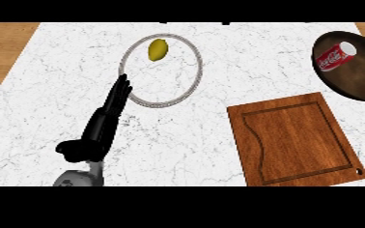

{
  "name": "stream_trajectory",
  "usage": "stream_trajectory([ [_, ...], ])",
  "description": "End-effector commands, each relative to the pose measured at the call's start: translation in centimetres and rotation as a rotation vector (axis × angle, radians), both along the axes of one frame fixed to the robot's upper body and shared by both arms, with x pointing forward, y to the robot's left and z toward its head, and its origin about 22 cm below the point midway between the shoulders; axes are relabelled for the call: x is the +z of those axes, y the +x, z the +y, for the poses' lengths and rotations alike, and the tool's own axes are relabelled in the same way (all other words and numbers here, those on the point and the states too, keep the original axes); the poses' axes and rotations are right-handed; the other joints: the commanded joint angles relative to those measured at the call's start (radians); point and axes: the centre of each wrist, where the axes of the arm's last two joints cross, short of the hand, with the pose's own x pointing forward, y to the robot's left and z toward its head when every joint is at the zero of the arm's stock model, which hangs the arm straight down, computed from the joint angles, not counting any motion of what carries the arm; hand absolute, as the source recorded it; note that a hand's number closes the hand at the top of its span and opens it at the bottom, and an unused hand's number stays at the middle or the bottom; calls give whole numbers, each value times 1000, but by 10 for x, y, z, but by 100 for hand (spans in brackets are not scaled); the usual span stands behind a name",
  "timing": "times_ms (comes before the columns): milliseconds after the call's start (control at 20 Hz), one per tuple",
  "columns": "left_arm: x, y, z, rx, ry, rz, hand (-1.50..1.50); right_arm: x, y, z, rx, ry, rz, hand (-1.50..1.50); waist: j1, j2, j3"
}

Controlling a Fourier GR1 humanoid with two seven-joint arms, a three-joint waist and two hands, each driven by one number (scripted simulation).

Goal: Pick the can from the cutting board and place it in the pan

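The can (336, 57) lies on its side inside the dark pan (329, 79) at the tabletop's (64, 101) far right edge; the cutting board (296, 140), near the right front corner, carries nothing. Judged by appearance, the can is light, rigid, thin-walled, smooth and prone to rolling; take hold across its cylindrical body at mid-length, not at the ends. The left hand (107, 116) rests left of centre, fingers straight and together, holding nothing, tips touching the plate (194, 79) bearing a lemon (158, 49). The right hand is not visible.
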Motion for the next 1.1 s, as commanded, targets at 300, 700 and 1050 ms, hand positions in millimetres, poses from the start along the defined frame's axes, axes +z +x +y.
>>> stream_trajectory([
  [300,-1,0,-7,2,6,5,0,-15,-24,-8,117,1,-36,-150,-4,-4,0],
  [700,0,-5,8,8,12,6,0,-8,-31,-16,60,-70,-9,-150,4,-5,0],
  [1050,-10,-8,6,9,3,-10,0,-16,-35,-14,71,-128,-54,-150,-4,-5,-1],
])
